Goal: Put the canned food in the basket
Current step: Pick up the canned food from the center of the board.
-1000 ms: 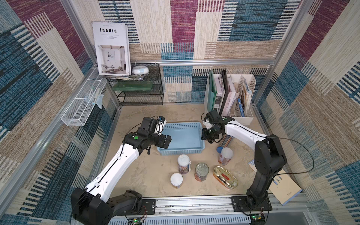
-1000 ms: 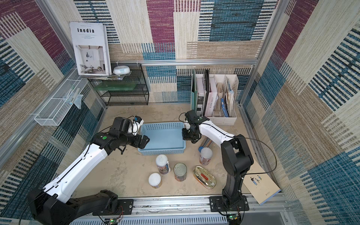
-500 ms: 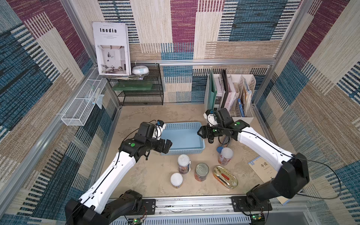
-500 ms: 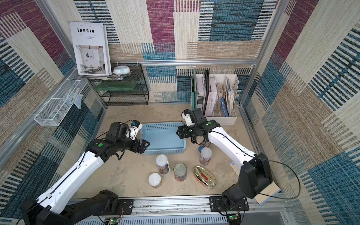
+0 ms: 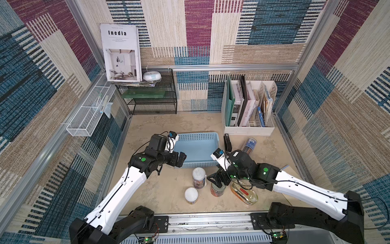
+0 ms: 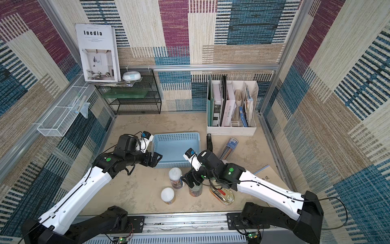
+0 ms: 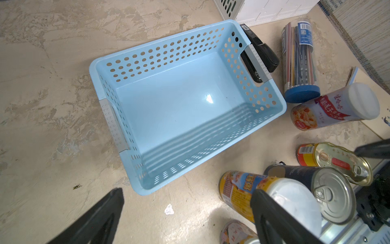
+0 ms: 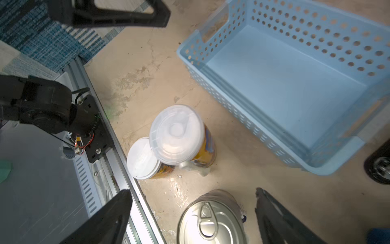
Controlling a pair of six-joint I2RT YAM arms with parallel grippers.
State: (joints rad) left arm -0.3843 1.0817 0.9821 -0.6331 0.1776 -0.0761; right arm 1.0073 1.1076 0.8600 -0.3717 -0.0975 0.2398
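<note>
**Stock: five pieces, all on the counter (image 5: 168, 190) near its front edge, none in the basket (image 5: 197, 135), which sits empty at mid-counter.**

1. Short white-lidded can (image 5: 191, 195), nearest the front edge.
2. Tall white-lidded can (image 5: 198, 177), just behind it. Both are probably stiff and fairly heavy with slick labels. Grip the body, not the plastic lid.
3. Silver-topped tin (image 8: 211, 224): rigid and smooth-walled. Take it across the sides.
4. Oval gold tin (image 5: 244, 193): flat and low, likely awkward. Pinch it across its narrow width.
5. Third white-lidded can (image 7: 335, 109), toward the right edge beside the blue-capped tube (image 7: 299, 63). It is hidden from above.

**Arms**

- **Left arm:** held well above the counter, with the left claw (image 5: 179, 159) spread wide and empty by the basket's near wall.
- **Right arm:** elbow bent, with the right claw (image 5: 218, 179) slanting down and spread wide in the air above the silver-topped tin.
</note>
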